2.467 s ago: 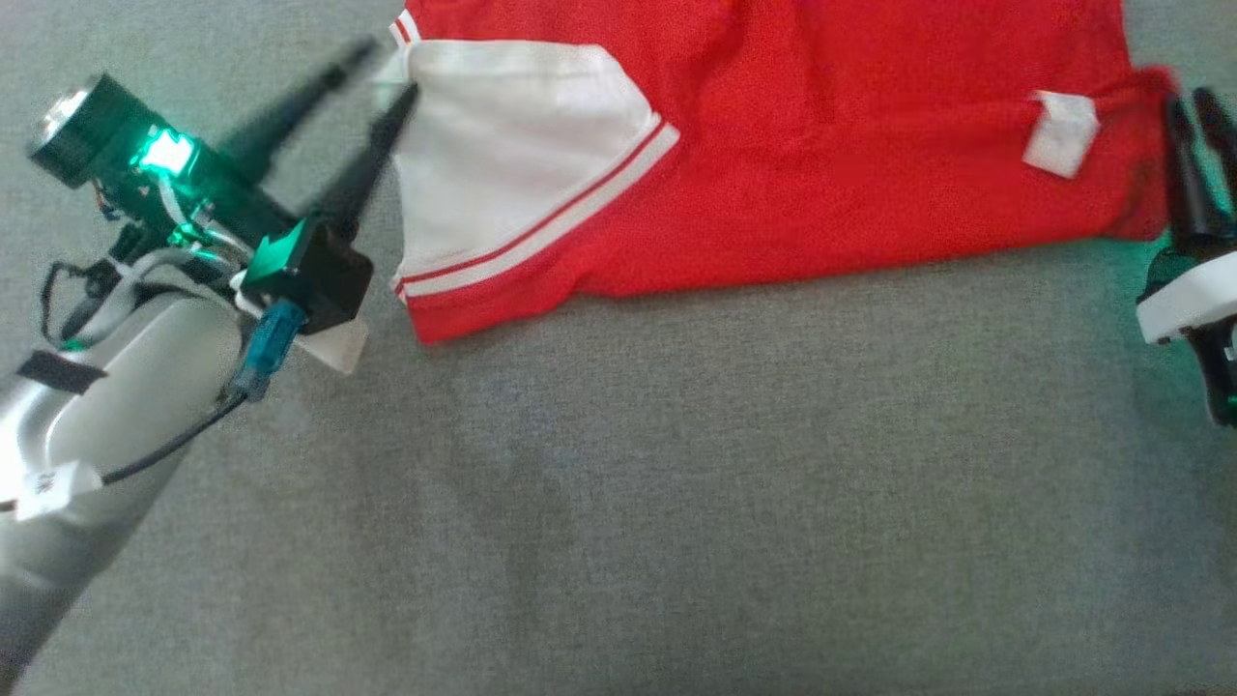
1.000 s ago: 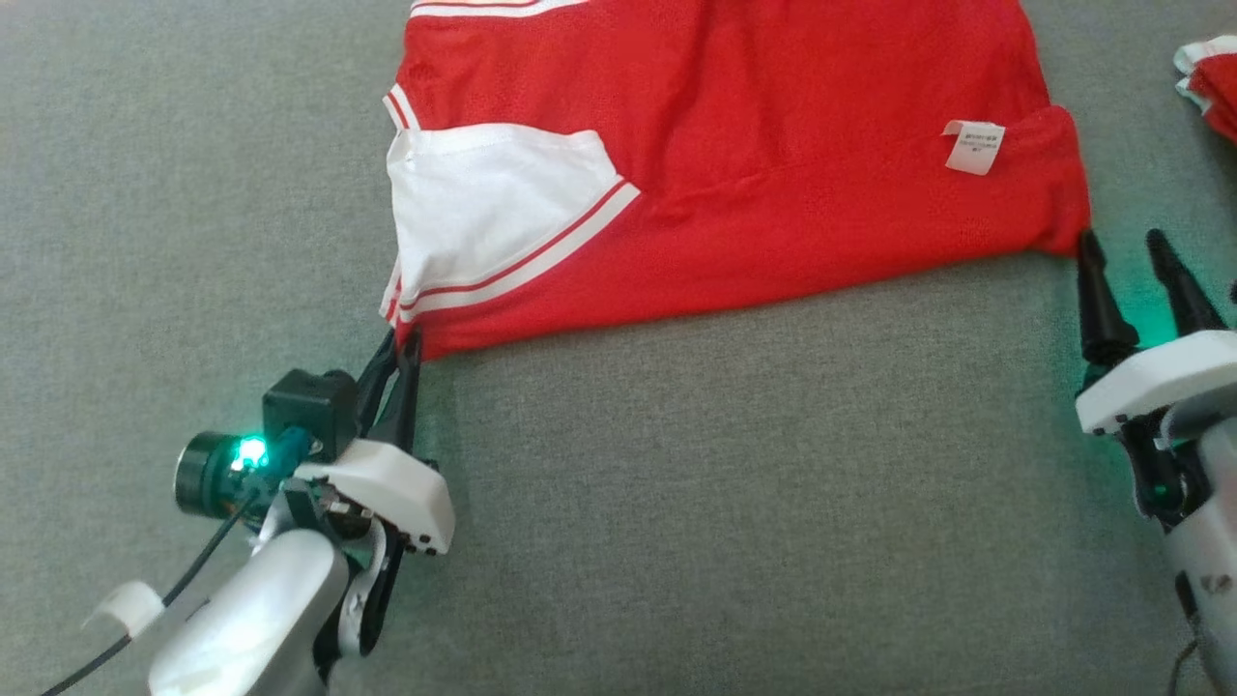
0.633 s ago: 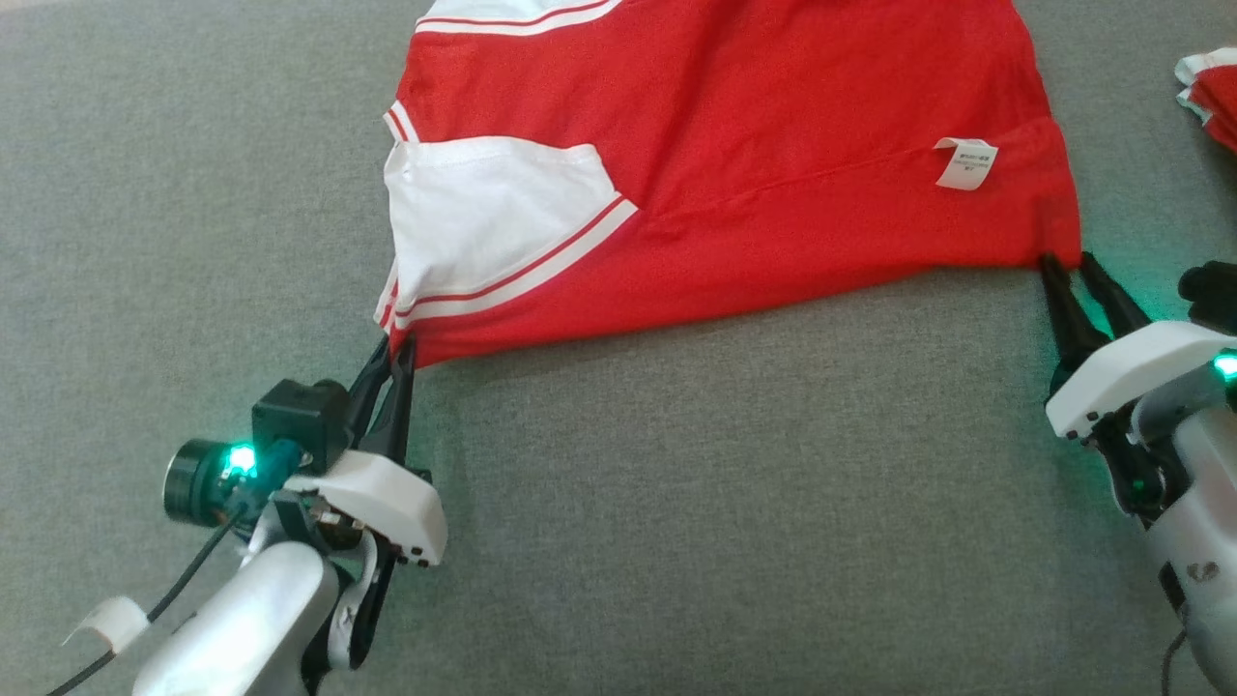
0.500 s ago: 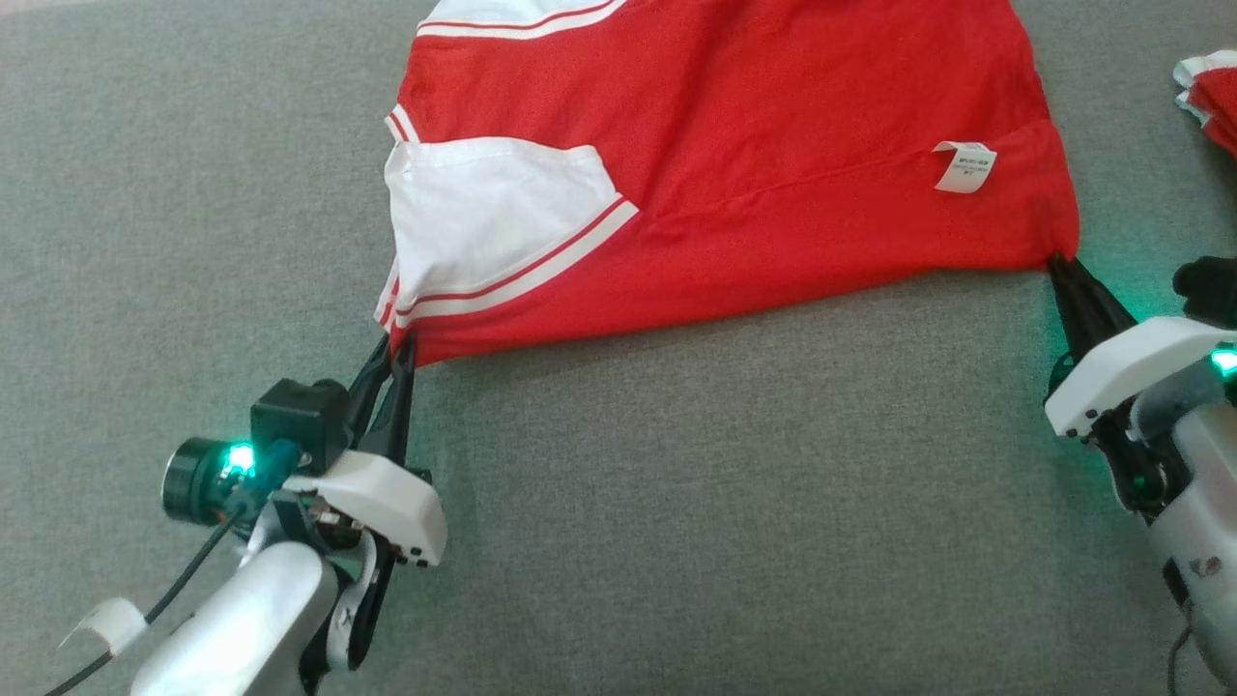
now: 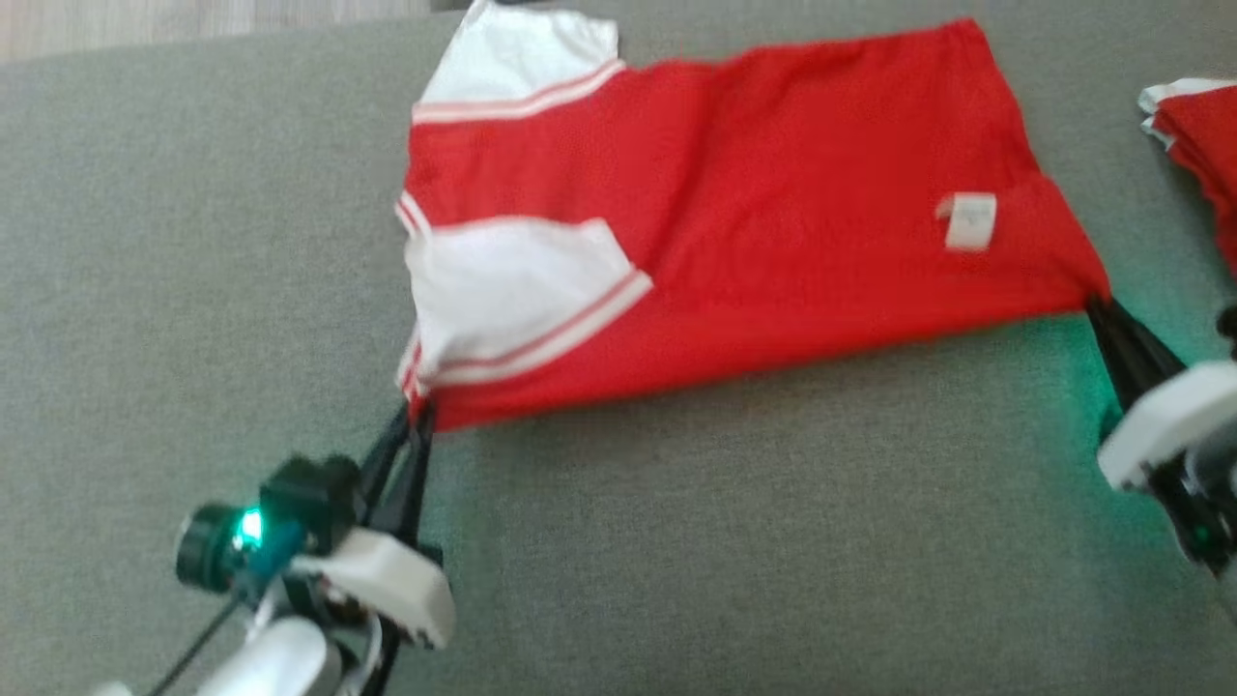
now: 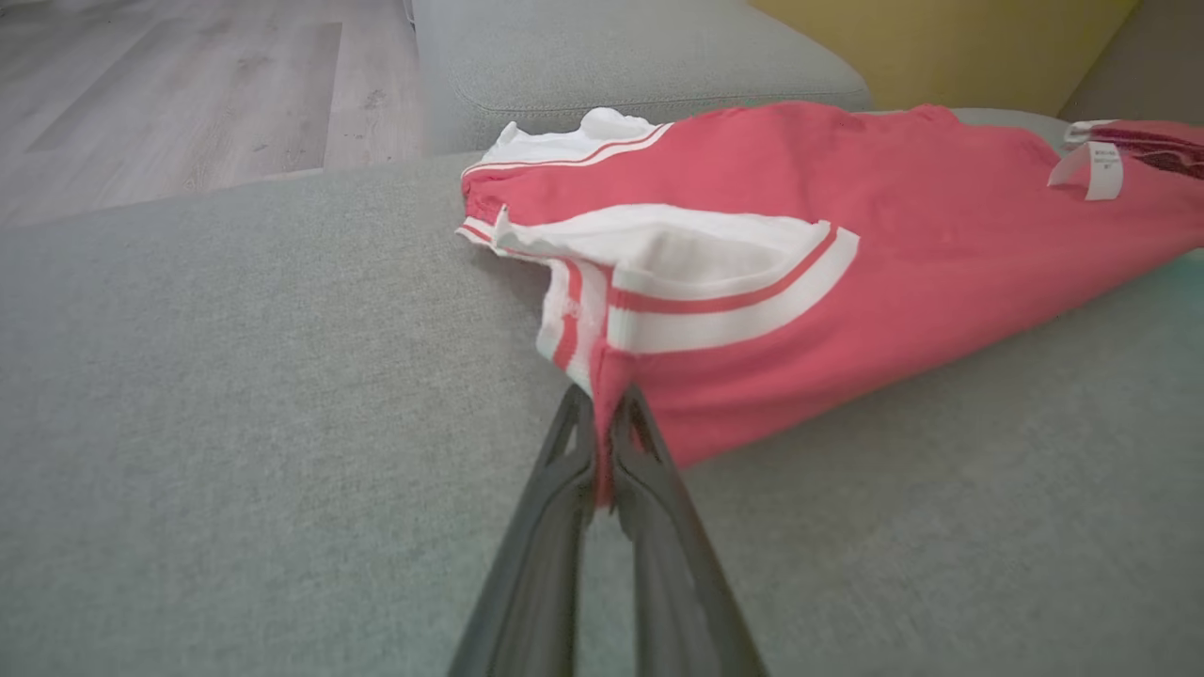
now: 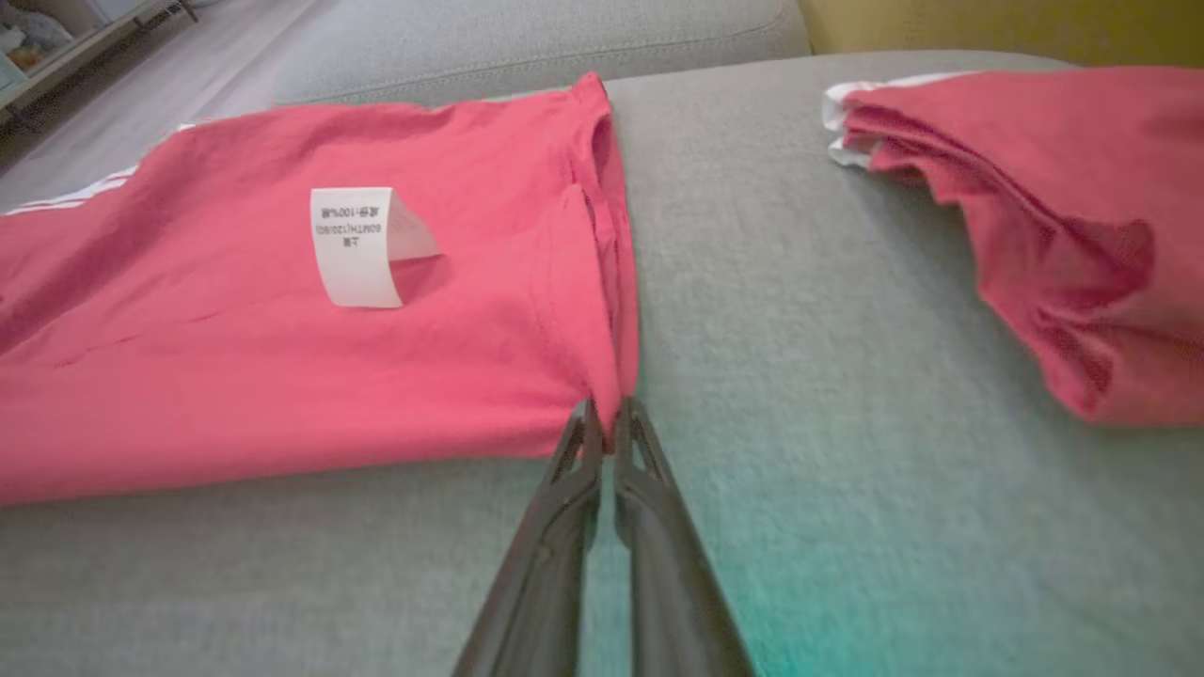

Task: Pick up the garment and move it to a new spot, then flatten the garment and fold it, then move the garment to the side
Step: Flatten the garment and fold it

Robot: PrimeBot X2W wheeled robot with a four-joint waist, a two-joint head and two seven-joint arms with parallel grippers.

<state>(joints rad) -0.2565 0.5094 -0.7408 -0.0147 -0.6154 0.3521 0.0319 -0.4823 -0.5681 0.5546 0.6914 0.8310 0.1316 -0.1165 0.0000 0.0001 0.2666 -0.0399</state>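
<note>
- The left claw (image 6: 602,406) was clenched on the near corner of the garment (image 5: 773,213), just below the white striped sleeve (image 6: 677,259).
- The right claw (image 7: 609,412) was pinched shut on the hem corner, with the care label (image 7: 362,246) up and to the left of its tips.
- The garment lay spread on the grey cushion (image 5: 676,541), stretching away from both claws and spanning the gap between them.
- Each claw appeared to hold only a thin bite of cloth at its very tips. A hard pull apart or a quick lift could probably have slipped a corner free.
- Had one claw risen ahead of the other, the folded-in sleeve ahead of the left claw might have flopped open or bunched.
- A second red garment (image 7: 1035,226) lay near the right claw on its right. A swing that way could have snagged it.
- A second earlier, the right claw's fingers had stood apart just short of the hem corner; by now they had closed on it.
- The left claw had already been clamped on its corner.
- The head camera had shifted, bringing the garment's far edge into view.
</note>
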